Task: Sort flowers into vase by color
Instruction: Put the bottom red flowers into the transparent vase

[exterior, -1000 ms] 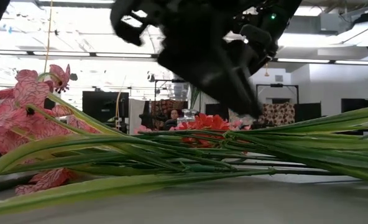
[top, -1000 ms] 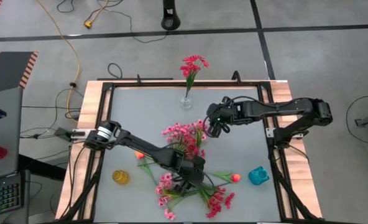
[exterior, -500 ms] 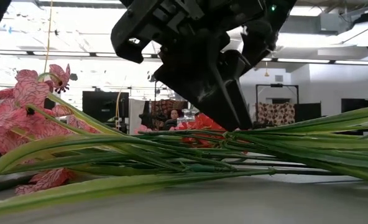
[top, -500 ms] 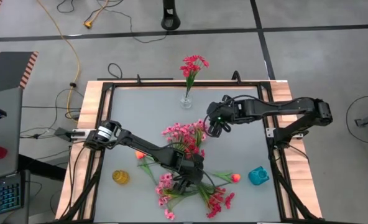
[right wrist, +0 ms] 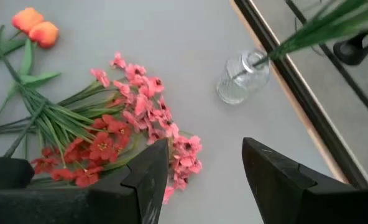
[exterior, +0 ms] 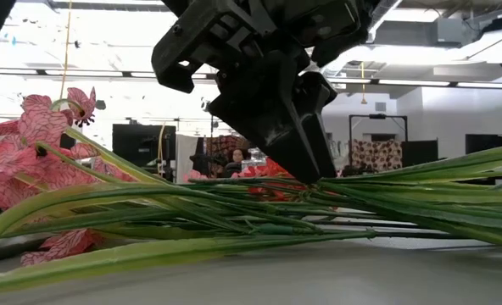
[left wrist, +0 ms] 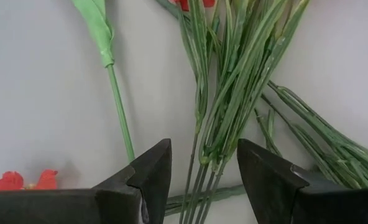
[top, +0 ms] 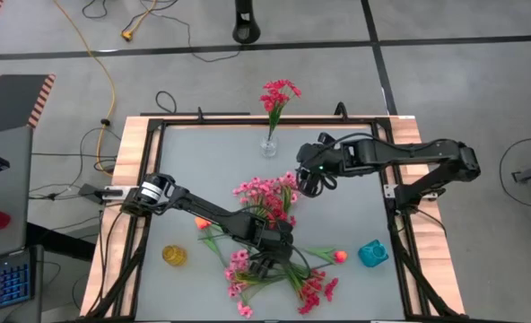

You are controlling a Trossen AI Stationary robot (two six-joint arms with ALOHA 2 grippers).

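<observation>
Here the flowers (top: 264, 208), pink and red on green stems, lie under the wide left pincer (left wrist: 199, 168).

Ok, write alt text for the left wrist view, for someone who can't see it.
The left gripper, jaws open, is lowered over a bundle of green flower stems lying on the grey table, with the stems running between its two dark fingers. A separate single stem lies beside them, and small red blooms show near one finger.

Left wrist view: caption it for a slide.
Open left gripper straddles a bunch of green stems on the table.
</observation>
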